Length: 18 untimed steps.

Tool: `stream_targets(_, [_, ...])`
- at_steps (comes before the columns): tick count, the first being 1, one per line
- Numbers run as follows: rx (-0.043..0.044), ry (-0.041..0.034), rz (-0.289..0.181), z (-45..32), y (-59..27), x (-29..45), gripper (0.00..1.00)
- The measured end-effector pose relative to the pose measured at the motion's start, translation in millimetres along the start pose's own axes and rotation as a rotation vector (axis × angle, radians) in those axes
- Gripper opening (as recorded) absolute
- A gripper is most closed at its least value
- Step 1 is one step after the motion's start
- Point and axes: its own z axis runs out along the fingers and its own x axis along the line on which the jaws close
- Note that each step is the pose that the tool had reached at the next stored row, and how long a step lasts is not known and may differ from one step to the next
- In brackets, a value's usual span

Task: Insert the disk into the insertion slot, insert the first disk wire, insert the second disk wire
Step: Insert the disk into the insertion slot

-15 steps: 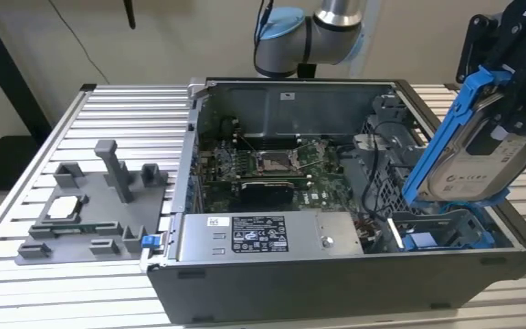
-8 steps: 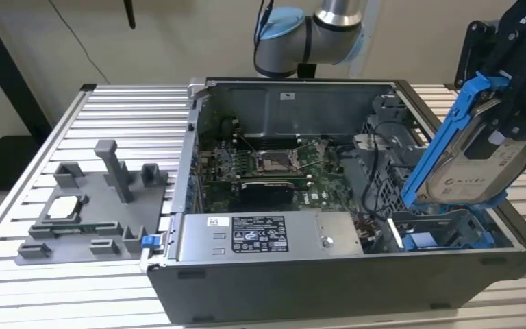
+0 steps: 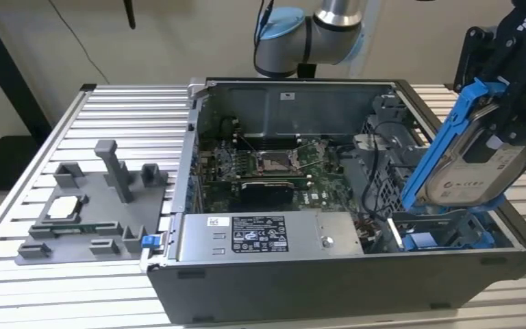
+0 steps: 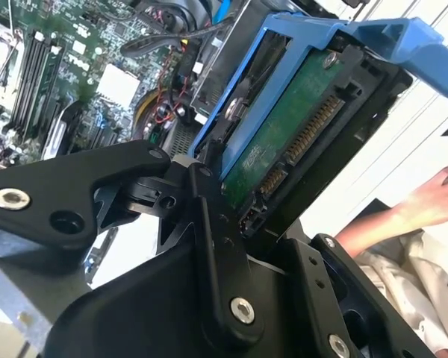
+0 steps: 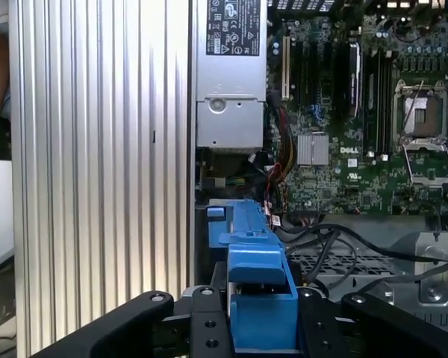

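1. Gripper [image 3: 509, 118] – clamped on the disk [image 3: 471, 171], which hangs steeply tilted above one corner of the computer case [image 3: 336, 264], not yet in a slot.
2. Second blue carrier [image 3: 438, 240] – seated in the case under the disk, with loose cables [image 5: 321, 231] beside it. Likely risk: the tilted disk catches that carrier or snags a cable.
3. Slatted metal table [image 3: 107, 110] – carries the case, with a grey fixture block [image 3: 90, 205] alongside.
4. Person's hand [image 4: 437, 195] off the table's edge; pale wall [image 3: 181, 34] behind the case.
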Motion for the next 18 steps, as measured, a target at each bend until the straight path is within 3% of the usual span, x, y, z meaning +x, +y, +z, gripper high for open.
stream_targets(18, [0.0, -0.001, 0.0, 4.8, -0.6, 0.0, 0.0])
